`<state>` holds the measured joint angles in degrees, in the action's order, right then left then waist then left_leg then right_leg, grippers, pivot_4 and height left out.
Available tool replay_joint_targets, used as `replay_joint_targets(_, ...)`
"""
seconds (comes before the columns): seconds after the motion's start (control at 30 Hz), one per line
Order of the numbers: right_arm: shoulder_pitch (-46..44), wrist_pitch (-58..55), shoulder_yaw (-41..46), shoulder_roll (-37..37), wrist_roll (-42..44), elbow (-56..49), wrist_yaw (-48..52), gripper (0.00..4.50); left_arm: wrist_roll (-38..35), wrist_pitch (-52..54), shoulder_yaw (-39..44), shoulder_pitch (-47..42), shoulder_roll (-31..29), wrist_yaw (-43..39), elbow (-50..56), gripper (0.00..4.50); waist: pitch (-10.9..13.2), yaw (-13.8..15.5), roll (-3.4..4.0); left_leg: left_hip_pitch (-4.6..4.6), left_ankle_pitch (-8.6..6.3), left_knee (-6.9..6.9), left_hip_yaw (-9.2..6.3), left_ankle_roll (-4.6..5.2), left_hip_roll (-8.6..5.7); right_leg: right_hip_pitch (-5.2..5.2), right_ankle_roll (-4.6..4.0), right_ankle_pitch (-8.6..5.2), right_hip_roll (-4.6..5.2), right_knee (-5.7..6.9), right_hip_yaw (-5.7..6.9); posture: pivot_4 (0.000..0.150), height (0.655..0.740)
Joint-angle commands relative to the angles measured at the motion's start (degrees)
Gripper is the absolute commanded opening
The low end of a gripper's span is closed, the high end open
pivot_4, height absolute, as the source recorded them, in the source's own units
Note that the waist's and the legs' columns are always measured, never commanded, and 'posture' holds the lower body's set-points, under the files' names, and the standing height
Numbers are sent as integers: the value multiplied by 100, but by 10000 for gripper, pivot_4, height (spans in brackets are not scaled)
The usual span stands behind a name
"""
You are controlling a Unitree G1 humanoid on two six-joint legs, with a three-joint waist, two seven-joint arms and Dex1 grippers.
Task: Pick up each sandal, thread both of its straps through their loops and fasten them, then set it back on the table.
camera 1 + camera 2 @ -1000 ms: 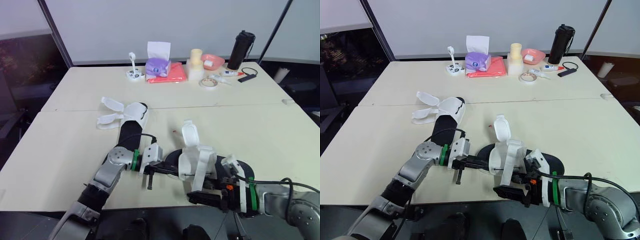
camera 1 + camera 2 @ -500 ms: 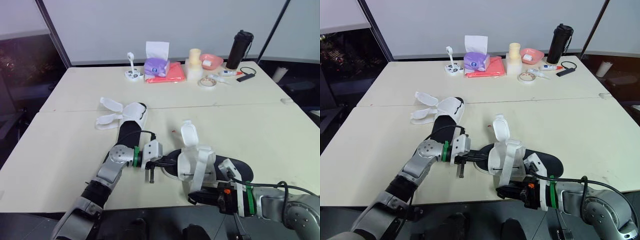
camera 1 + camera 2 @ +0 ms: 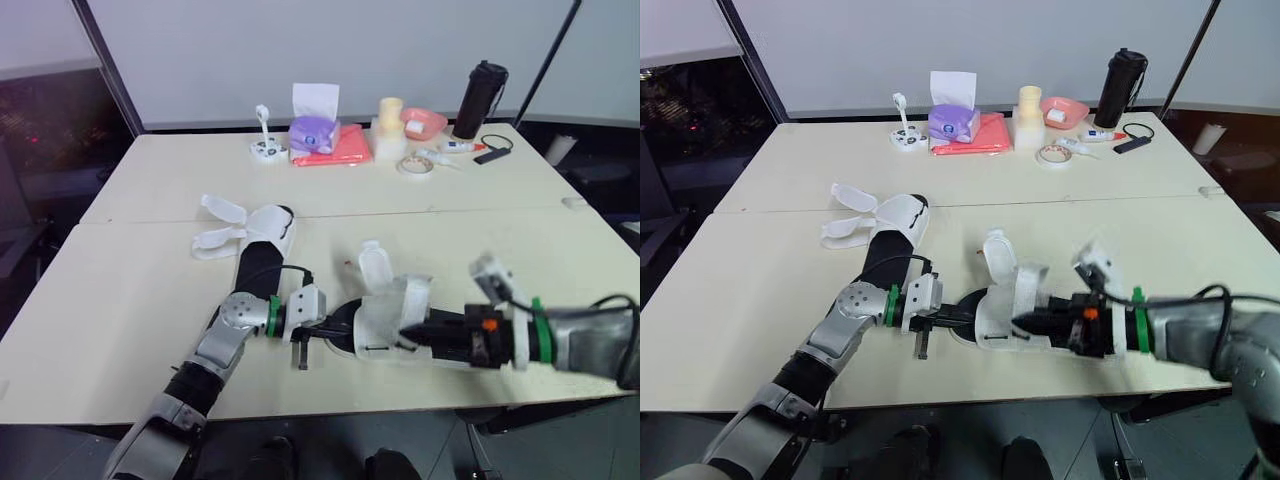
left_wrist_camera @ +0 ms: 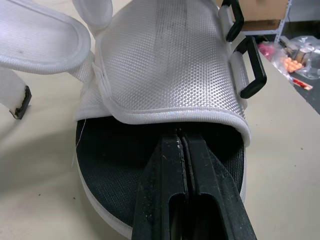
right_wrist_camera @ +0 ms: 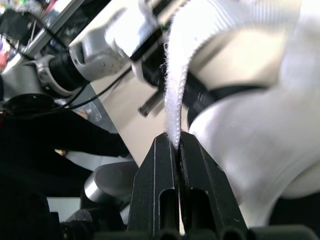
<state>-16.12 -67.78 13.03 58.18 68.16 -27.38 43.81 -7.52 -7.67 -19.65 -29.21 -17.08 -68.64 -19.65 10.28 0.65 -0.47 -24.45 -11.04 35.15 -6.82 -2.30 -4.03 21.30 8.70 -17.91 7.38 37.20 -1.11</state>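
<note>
At the table (image 3: 120, 300) front, right hand (image 5: 173, 140) clamps a sandal (image 4: 165, 65) strap (image 5: 172, 85); left hand (image 4: 181, 139) closed

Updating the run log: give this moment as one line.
left tool: shut, inside sandal | right tool: shut on strap | other sandal: unfastened

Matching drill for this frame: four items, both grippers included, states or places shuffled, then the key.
Things
1. right gripper
2. left gripper
3. far sandal
4. black bottle

States or places
A. upright near the table's far edge
B. shut on a white strap
C. lying flat, straps splayed open, no gripper on it
D. fingers together, tips at the edge of the near sandal's white upper

Pairs: 1-B, 2-D, 3-C, 4-A
</note>
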Motion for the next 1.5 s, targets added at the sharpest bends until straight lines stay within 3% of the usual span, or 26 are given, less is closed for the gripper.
replay_joint_targets(0.03, -533, 50, -492, 403, -436, 536, 730, 512, 76, -74, -74, 13, 35, -16, -52, 0, 0, 12, -1, -1, 0, -1, -2, 0, 0, 0, 0, 0, 0, -2, 1, 1500, 7400)
replay_joint_targets(0.23, -1176, 355, -1627, 673, -1448, 1272, 1799, 512, 111, -142, -57, 35, 82, 63, -70, 0, 0, 1, 1, -4, -3, -3, 1, 5, -1, 2, 0, 0, 3, -8, 3, 1500, 7400)
replay_joint_targets(0.43, -1660, 265, -1971, 430, -1765, 1758, 2230, 512, 126, -141, -48, 89, 102, 113, -19, 0, 0, -1, 1, -4, -4, -1, 2, 4, -2, 3, 1, 0, 3, -7, 2, 1500, 7400)
replay_joint_targets(0.93, -1996, -385, -2268, 6, -1925, 1835, 2351, 512, 156, -166, -81, 104, 123, 141, -6, 0, 0, 5, 1, -4, -4, -2, 1, 4, -3, 5, 1, 1, 3, -6, 1, 1500, 7400)
replay_joint_targets(1.5, -2214, -862, -2011, -386, -1811, 1979, 2234, 512, 159, -187, -83, 127, 121, 150, 18, 0, -1, 3, 1, -4, -4, -2, 1, 4, -3, 5, 1, 1, 3, -6, 2, 1500, 7400)
